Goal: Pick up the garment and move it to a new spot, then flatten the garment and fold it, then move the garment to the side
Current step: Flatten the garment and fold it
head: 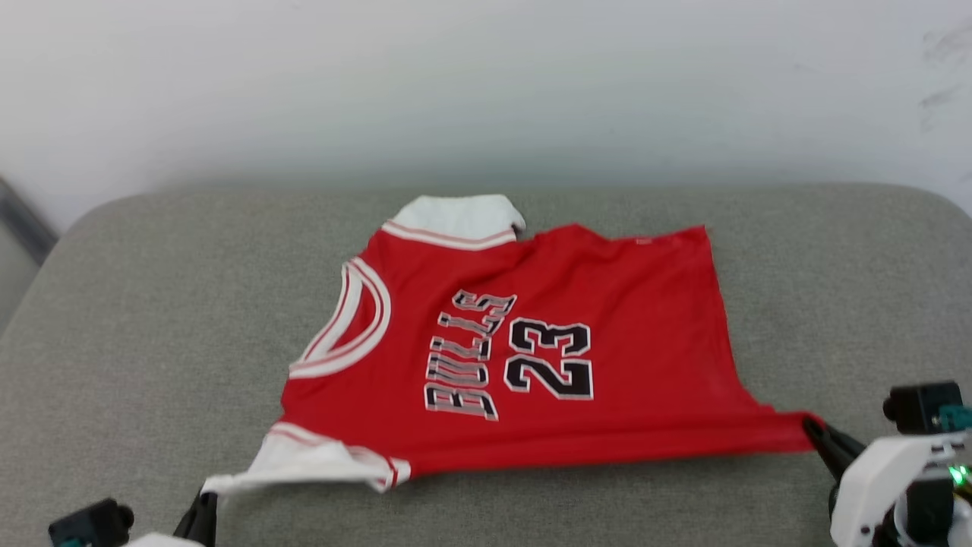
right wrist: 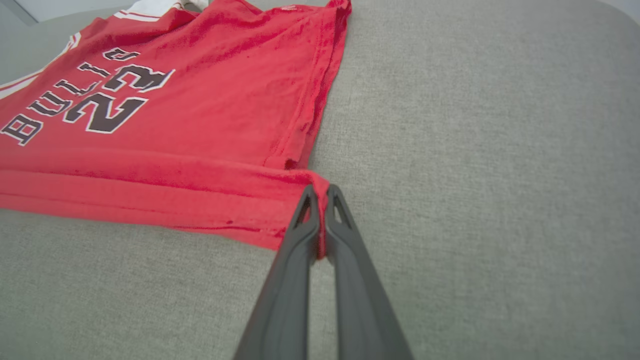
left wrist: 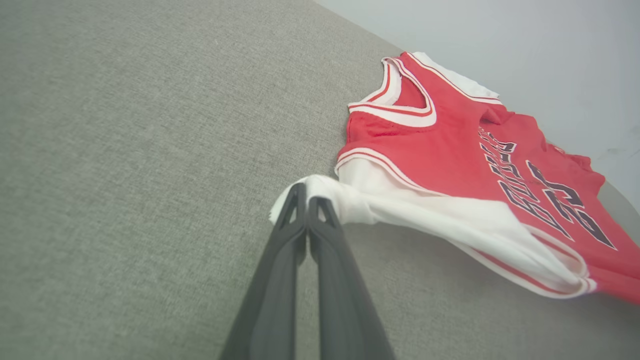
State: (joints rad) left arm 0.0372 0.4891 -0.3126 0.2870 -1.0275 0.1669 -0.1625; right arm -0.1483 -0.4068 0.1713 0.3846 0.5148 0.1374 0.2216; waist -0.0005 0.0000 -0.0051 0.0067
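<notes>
Red basketball jersey [head: 623, 304] lying front-up on a grey fabric-covered desk [head: 152, 304], below a pale wall [head: 486, 76]. The jersey lies crosswise in the head view: the striped neckline [head: 357, 319] points to the robot's left and the hem to its right. The black, white-outlined lettering "BULLS" [head: 467, 357] and the number "23" [head: 550, 357] are turned on their side.

(a) Left gripper [head: 203, 497], at the lower left of the head view. In the left wrist view the left gripper [left wrist: 306, 192] has its two dark fingers [left wrist: 280, 280] pressed together, with the tips clamped on the end of the near white sleeve [left wrist: 400, 210]. The sleeve [head: 304, 460] is drawn out to a point toward the tips, and a shadow lies on the desk beneath it.

(b) Right gripper [head: 811, 424], at the lower right of the head view. In the right wrist view the right gripper [right wrist: 320, 192] has its fingers [right wrist: 285, 290] closed, with a fold of red cloth pinched between them. This fold is the near hem corner [head: 797, 425] of the jersey [right wrist: 215, 100], pulled out into a narrow tongue.

(c) The near edge of the jersey [left wrist: 440, 155] runs in an almost straight line between the two grips. The rest of the body rests on the desk with slight wrinkles. The far white sleeve [head: 456, 216] lies on the side toward the wall.
</notes>
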